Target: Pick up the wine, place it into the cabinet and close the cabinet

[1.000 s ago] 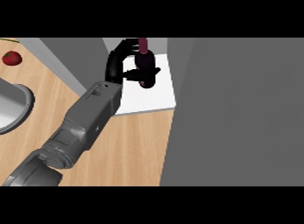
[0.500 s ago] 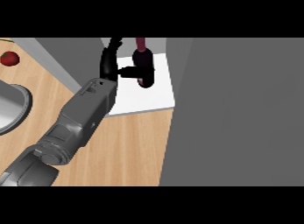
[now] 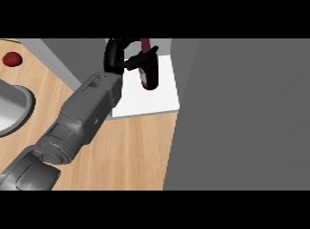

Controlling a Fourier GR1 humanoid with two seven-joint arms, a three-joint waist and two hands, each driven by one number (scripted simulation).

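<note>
Elbow is swinging leftward versus 1 s ago; hand and bottle are barely shifting. Left hand is reaching over the tabletop at its far right corner, fingers curling round the wine near its neck. Wine is standing on the white cabinet shelf, just beside the grey cabinet door. Red fruit is lying at the far left edge.

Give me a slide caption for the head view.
Left hand is round the wine bottle on the cabinet's white shelf.
</note>
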